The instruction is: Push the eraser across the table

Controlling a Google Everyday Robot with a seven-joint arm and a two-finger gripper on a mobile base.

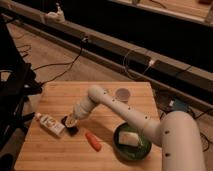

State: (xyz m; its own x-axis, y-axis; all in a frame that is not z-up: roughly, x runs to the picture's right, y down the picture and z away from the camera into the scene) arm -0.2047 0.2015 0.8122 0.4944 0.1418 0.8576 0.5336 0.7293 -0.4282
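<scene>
The eraser (70, 127), a small flat black block, lies on the light wooden table (55, 155) between the white labelled tube (49, 123) and the orange carrot-shaped piece (93, 141). My gripper (72, 120) reaches down at the end of the white arm (120, 107) and sits right over the eraser's upper end, seemingly touching it. The gripper covers part of the eraser.
A green bowl (143, 148) holding a pale block stands at the table's right front, under my arm. A small grey round cup (122, 94) sits near the far edge. Black equipment stands left of the table; cables lie on the floor behind.
</scene>
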